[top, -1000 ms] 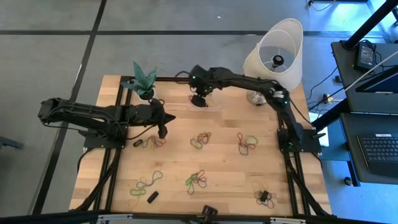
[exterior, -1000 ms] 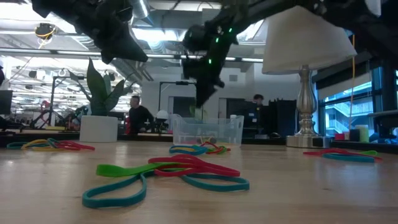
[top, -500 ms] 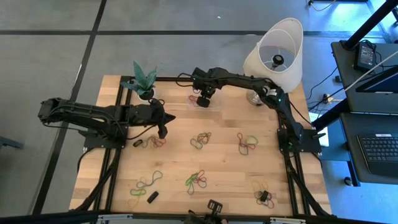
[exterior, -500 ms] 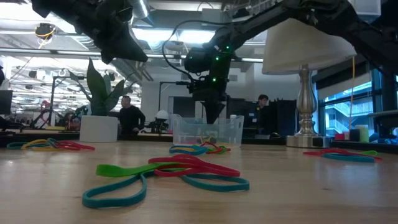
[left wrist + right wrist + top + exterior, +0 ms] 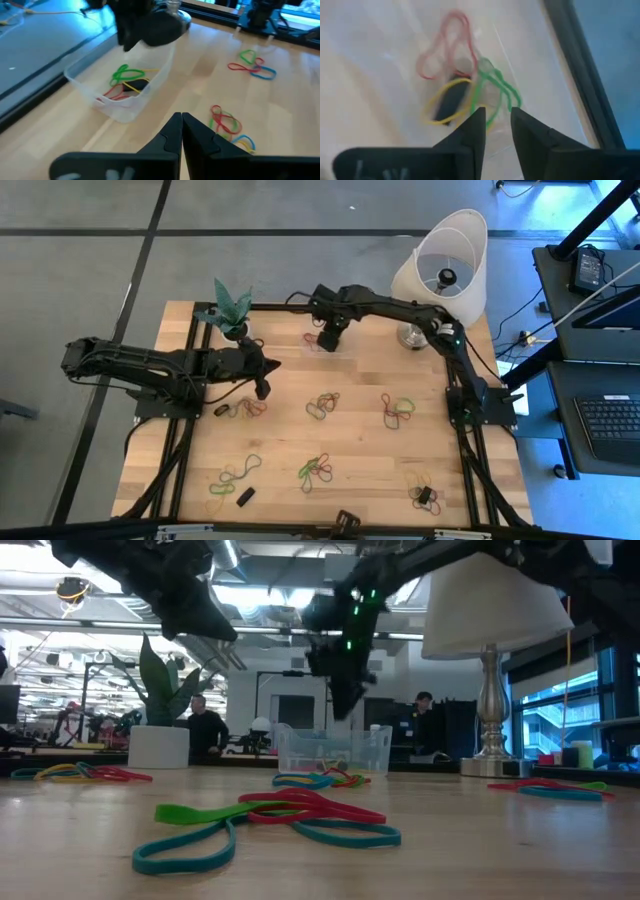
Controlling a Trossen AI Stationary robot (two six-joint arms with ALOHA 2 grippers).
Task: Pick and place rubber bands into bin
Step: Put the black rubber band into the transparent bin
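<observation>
Right end effector [image 5: 327, 343] hangs above the clear bin [image 5: 120, 92] at the far edge of the surface [image 5: 350, 440], fingers [image 5: 470, 132] apart by a narrow gap and holding nothing; red, yellow and green rubber bands [image 5: 465, 95] lie inside the bin. Left end effector [image 5: 262, 390] hovers near the surface's left-centre, fingers pressed together and empty, just beside a cluster of bands [image 5: 245, 409]. More clusters [image 5: 322, 405] lie scattered across the surface.
</observation>
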